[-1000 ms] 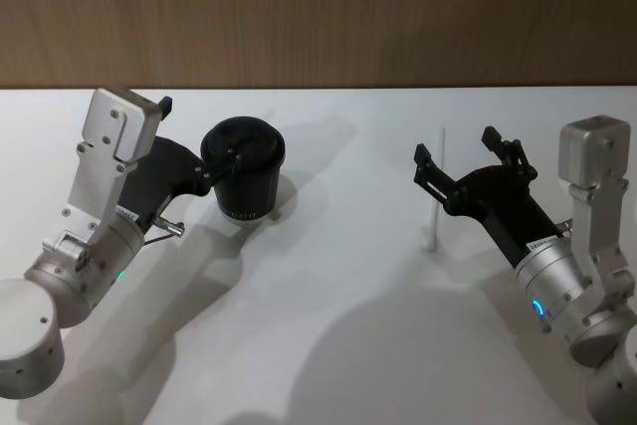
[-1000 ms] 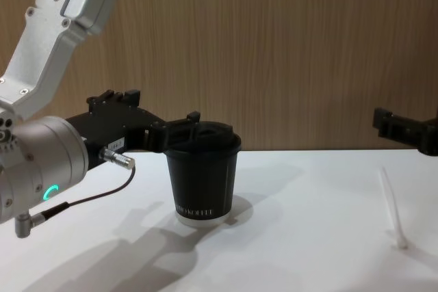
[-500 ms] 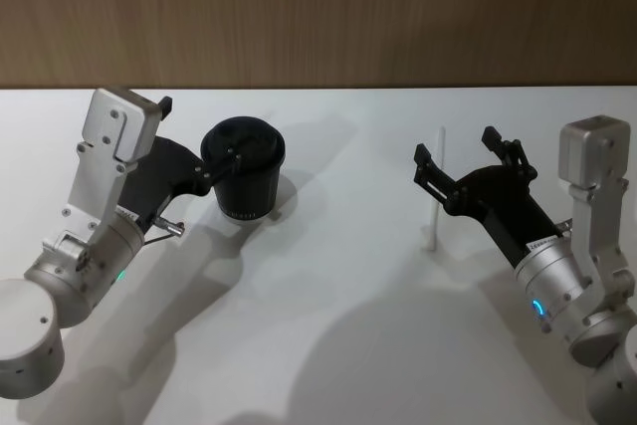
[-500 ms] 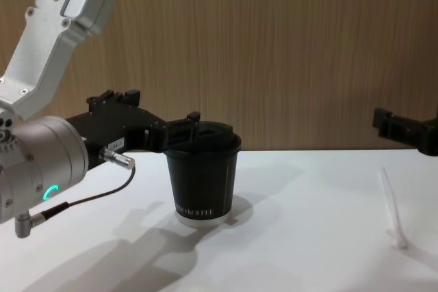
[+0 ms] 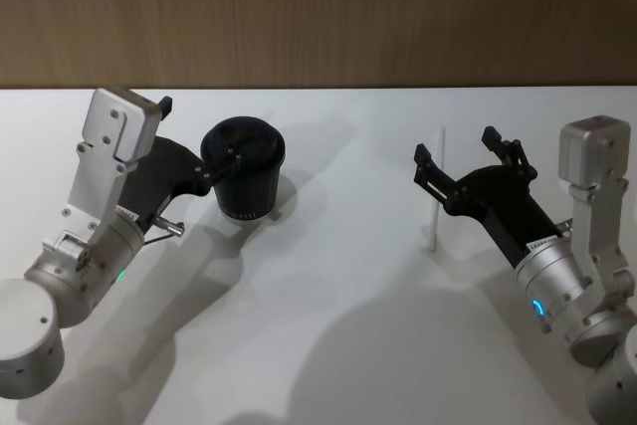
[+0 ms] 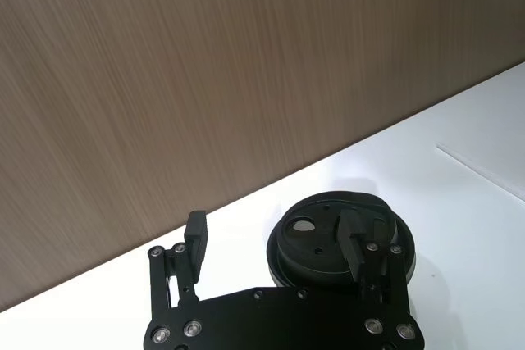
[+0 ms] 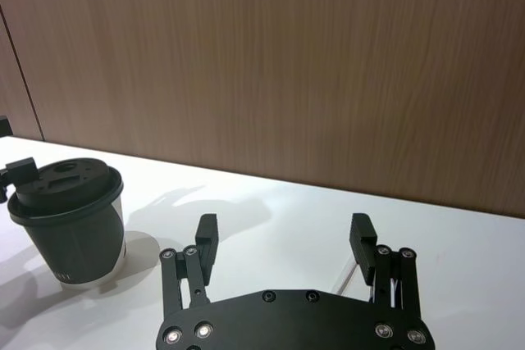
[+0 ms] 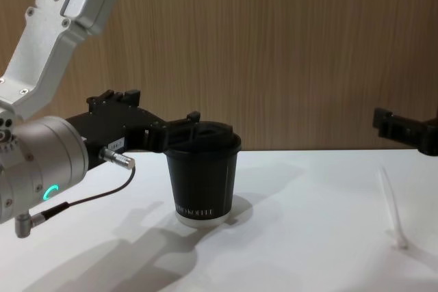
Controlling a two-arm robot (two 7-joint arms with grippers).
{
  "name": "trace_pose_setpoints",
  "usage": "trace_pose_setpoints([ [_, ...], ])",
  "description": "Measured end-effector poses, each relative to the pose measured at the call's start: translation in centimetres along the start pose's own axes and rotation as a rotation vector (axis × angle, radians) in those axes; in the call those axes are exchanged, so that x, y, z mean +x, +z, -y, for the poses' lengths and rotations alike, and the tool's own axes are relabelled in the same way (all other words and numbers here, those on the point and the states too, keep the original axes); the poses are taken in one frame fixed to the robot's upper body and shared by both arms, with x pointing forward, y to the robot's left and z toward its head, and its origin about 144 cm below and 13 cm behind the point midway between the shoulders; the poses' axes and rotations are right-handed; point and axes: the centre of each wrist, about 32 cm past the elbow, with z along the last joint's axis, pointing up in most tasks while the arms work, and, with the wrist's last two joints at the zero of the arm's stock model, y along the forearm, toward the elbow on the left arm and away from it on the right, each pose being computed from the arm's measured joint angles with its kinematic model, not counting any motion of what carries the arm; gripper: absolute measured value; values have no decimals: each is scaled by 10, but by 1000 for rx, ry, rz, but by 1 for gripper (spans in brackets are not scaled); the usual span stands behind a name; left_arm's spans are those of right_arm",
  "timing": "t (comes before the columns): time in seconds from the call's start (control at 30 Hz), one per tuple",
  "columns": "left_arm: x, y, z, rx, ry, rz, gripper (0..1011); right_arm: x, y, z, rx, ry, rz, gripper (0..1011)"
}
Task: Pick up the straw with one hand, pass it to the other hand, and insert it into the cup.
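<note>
The black lidded cup stands upright at the left of the white table. My left gripper is open beside it. One of its fingers lies over the cup's lid and the other stands off to the side. The white straw lies flat on the table at the right. My right gripper hovers open just above it, holding nothing. From the chest, the straw lies below the right gripper's fingertip, and the cup shows white lettering low down.
A wood-panelled wall runs along the table's far edge. Bare table lies between the cup and the straw, and in front of both arms.
</note>
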Motion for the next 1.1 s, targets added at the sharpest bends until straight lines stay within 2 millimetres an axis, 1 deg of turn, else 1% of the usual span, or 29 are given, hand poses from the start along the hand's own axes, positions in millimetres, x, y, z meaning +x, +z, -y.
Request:
trace_pose_setpoints([
  [0.53, 0, 0, 0, 0, 0, 0, 1000, -1, 2, 0, -5, -1, 10, 1001],
  [0.77, 0, 0, 0, 0, 0, 0, 1000, -4, 8, 0, -37, -15, 47, 1001],
  [1.1, 0, 0, 0, 0, 0, 0, 1000, -11, 18, 0, -126, -60, 87, 1001],
])
